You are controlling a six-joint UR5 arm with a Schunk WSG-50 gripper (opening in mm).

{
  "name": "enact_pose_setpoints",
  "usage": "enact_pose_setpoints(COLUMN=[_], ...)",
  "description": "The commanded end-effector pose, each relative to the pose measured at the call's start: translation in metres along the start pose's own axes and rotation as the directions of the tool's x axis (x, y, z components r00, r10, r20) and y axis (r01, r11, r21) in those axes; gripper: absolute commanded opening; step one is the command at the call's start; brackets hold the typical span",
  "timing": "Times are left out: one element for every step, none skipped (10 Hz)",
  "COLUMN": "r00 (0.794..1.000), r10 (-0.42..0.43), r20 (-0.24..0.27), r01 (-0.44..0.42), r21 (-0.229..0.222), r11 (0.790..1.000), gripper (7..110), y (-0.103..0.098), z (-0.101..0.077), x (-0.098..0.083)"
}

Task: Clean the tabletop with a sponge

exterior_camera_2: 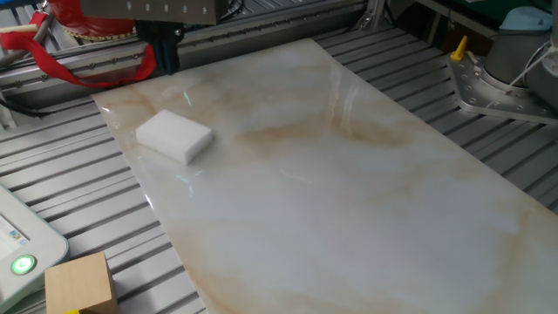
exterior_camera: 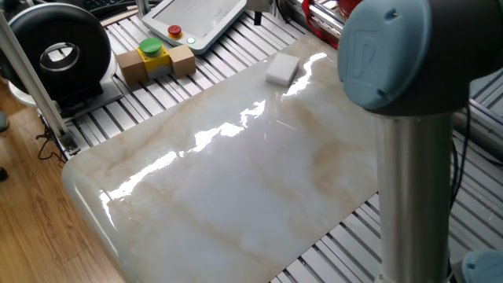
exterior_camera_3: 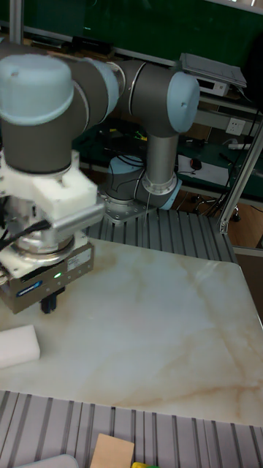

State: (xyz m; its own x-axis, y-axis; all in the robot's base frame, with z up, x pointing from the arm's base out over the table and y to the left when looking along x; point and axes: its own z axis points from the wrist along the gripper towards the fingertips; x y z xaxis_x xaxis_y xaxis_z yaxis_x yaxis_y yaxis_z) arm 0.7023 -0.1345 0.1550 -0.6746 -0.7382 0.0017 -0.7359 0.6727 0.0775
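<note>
While the sponge (exterior_camera_2: 175,137) lies flat on the marble slab, near one corner, the claw (exterior_camera_3: 49,303) hangs above the slab close by, apart from the sponge and not touching it. In the tall fixed view the sponge (exterior_camera_3: 17,345) sits at the left edge of the picture, lower than and to the left of the claw's dark fingers (exterior_camera_3: 50,301), which point down toward the glossy surface. In the other fixed view only the dark lower part of the claw (exterior_camera_2: 161,48) shows at the far edge, beyond the sponge. Whether the fingers are spread or pressed together I cannot tell; they read as one dark stub in every view.

The sponge is a small plain white block with soft rounded edges, and it looks clean. In one fixed view it rests at the far side of the slab (exterior_camera: 236,173), beside a bright streak of glare. On the ribbed frame to the left stand wooden blocks (exterior_camera: 156,63) with a yellow-green button (exterior_camera: 150,49).
</note>
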Motion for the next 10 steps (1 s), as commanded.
enact_pose_setpoints(r00=[0.986, 0.982, 0.972, 0.972, 0.975, 0.975, 0.968, 0.957, 0.948, 0.946], r10=[-0.135, -0.182, -0.236, -0.236, -0.223, -0.223, -0.249, -0.290, -0.318, -0.323], r20=[-0.097, -0.043, 0.010, 0.011, 0.007, 0.008, 0.008, 0.009, 0.033, 0.022], r01=[0.138, 0.182, 0.236, 0.236, 0.223, 0.223, 0.248, 0.289, 0.315, 0.322], r21=[0.028, 0.002, -0.005, 0.023, 0.058, 0.066, 0.081, 0.075, 0.064, 0.055], r11=[0.990, 0.983, 0.972, 0.972, 0.973, 0.973, 0.966, 0.954, 0.947, 0.945], gripper=[7, 7, 7, 7, 7, 7, 7, 7, 7, 22], y=[-0.061, -0.068, -0.072, -0.073, -0.071, -0.061, -0.053, -0.045, -0.040, -0.039], z=[0.046, 0.071, 0.096, 0.106, 0.112, 0.116, 0.120, 0.123, 0.122, 0.120], x=[0.043, 0.042, 0.037, 0.037, 0.035, 0.033, 0.031, 0.029, 0.024, 0.028])
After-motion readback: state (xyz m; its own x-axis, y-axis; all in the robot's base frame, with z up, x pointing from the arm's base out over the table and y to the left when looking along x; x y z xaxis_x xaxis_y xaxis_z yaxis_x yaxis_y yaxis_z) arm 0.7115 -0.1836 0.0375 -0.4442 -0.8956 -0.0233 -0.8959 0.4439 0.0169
